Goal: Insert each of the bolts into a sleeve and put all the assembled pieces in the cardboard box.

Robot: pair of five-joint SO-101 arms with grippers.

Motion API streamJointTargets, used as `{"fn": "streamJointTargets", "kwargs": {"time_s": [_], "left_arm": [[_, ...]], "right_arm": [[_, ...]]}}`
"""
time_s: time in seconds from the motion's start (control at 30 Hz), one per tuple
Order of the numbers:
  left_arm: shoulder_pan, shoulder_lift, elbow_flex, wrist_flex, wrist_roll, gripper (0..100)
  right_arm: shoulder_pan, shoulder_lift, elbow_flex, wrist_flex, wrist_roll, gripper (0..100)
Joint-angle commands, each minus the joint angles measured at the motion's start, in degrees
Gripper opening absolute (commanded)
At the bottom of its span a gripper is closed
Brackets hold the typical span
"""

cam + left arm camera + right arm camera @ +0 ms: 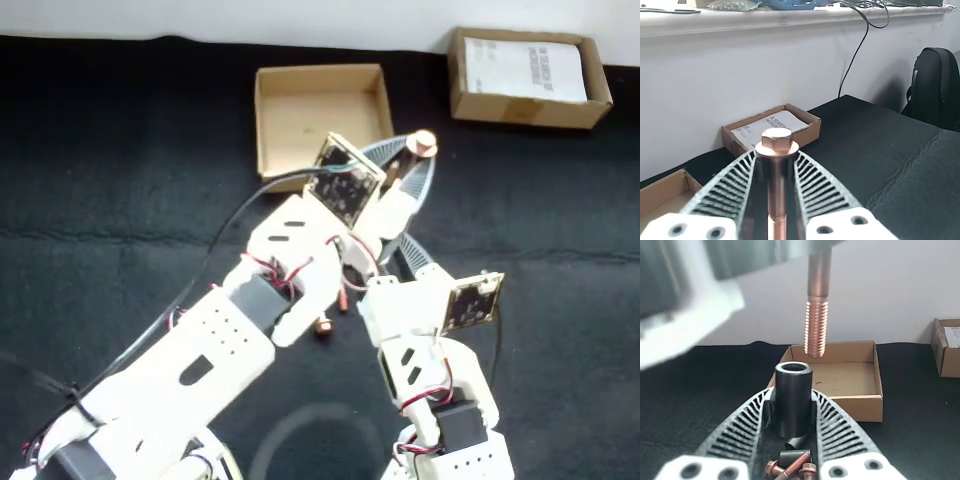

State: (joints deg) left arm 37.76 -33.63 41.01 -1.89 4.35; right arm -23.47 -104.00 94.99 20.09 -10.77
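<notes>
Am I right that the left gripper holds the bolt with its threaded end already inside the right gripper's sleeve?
Not quite: the right wrist view shows the bolt hanging above the sleeve, not inside it; the left gripper and right gripper hold them.

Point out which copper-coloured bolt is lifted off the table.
The copper-coloured hex-head bolt clamped in the left tool, threads down above the black cylindrical sleeve. The other copper bolts lie loose on the table.

Your left gripper (776,155): raised, clamped on bolt (776,192). Your right gripper (792,396): beneath it, clamped on sleeve (793,412).
</notes>
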Motion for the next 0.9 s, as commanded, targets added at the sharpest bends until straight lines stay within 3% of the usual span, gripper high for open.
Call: {"fn": "streamJointTargets", "kwargs": {"time_s": [0.0,0.87], "left_arm": [[0.66,-4.97,-3.82,4.66,-0.26,1],[0.92,-7.08,6.37,4.92,0.18,1]], "right_arm": [[-0.48,-0.84,8.31,-0.04,0.7,0.7],[-0.4,-0.92,8.31,-0.13,0.7,0.7]]}}
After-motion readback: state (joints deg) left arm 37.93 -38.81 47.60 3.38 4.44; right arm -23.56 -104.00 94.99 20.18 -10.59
